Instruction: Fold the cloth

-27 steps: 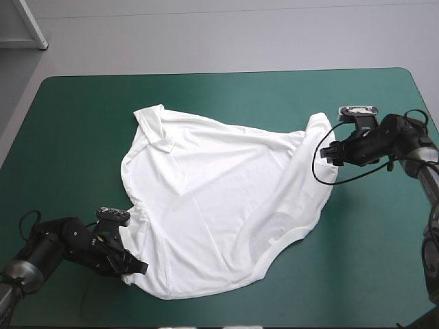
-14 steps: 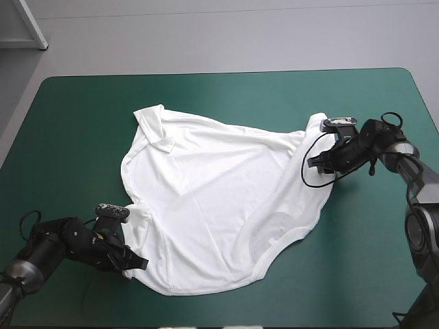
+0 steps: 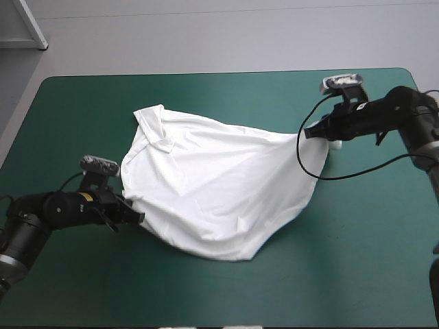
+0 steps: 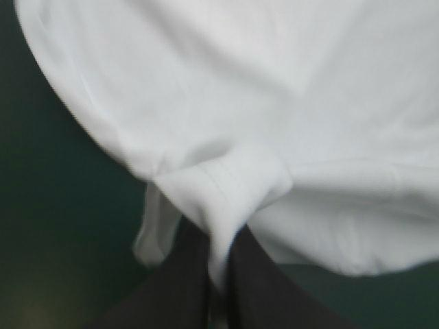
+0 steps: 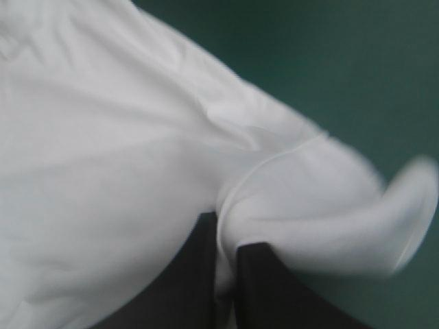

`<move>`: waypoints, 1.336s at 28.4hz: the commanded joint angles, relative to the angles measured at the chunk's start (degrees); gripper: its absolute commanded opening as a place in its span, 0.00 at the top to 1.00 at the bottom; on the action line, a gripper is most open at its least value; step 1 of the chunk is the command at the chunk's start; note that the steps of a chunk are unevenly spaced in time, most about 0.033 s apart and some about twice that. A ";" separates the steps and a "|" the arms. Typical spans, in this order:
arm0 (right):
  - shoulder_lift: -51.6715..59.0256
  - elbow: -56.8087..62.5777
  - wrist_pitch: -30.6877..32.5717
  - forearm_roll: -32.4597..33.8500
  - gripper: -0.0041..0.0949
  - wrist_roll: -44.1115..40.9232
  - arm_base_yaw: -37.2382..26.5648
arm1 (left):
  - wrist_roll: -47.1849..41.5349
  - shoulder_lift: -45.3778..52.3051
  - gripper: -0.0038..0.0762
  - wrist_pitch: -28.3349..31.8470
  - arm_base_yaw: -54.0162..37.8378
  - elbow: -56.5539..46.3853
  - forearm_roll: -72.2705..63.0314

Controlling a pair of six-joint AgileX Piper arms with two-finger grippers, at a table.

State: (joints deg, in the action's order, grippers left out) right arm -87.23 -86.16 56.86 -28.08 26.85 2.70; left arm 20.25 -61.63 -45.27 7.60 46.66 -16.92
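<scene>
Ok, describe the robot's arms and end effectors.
The left arm and right arm are black, with rounded joint housings. The left end effector and right end effector each have two broad, black, fin-shaped fingers. A thin black cable loops from the right wrist.

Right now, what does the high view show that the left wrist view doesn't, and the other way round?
Only the high view: the whole T-shirt stretched between both grippers, the right gripper holding its right end, and the table out to its edges. Only the left wrist view: the stitched hem bunched between the all-but-shut fingers of the left gripper. Both: the left gripper holding the white T-shirt over the teal-green table.
</scene>
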 commanded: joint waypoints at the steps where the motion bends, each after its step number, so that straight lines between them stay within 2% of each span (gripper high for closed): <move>1: 10.87 -8.28 -3.42 -2.16 0.97 0.81 0.14 | 0.02 1.91 0.93 2.09 0.34 14.14 0.75; 4: 17.97 -15.52 -7.91 -1.90 0.97 0.81 0.14 | 0.12 1.91 0.93 2.58 0.34 31.12 6.06; 7: 21.26 -20.78 -9.99 -1.68 0.97 0.81 0.14 | 0.12 1.91 0.93 2.67 0.34 43.57 9.99; 14: 24.16 -33.30 -11.21 -1.68 0.97 0.93 0.14 | 0.15 1.91 0.93 2.81 0.34 67.61 12.27; 18: 24.52 -40.83 -10.86 -1.68 0.97 0.93 0.14 | 1.72 1.91 0.93 0.81 0.34 77.60 12.42; 24: 25.27 -51.02 -8.77 -1.08 0.97 2.22 0.14 | 1.70 1.91 0.93 -1.33 0.34 84.14 14.06; 26: 25.40 -52.69 -8.23 0.32 0.97 1.99 0.14 | 1.74 1.91 0.93 -1.22 0.34 84.18 14.18; 30: 24.89 -53.00 -7.17 1.78 0.97 1.36 0.14 | 1.74 -0.76 0.93 -5.05 0.34 83.93 14.32; 38: 15.89 -50.31 6.17 3.88 0.97 -1.84 0.14 | 1.58 -7.59 0.93 -5.70 0.34 76.34 14.70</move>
State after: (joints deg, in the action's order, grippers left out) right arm -66.83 -138.28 62.79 -25.62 26.28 2.70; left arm 22.15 -66.93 -54.71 7.60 125.29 -2.59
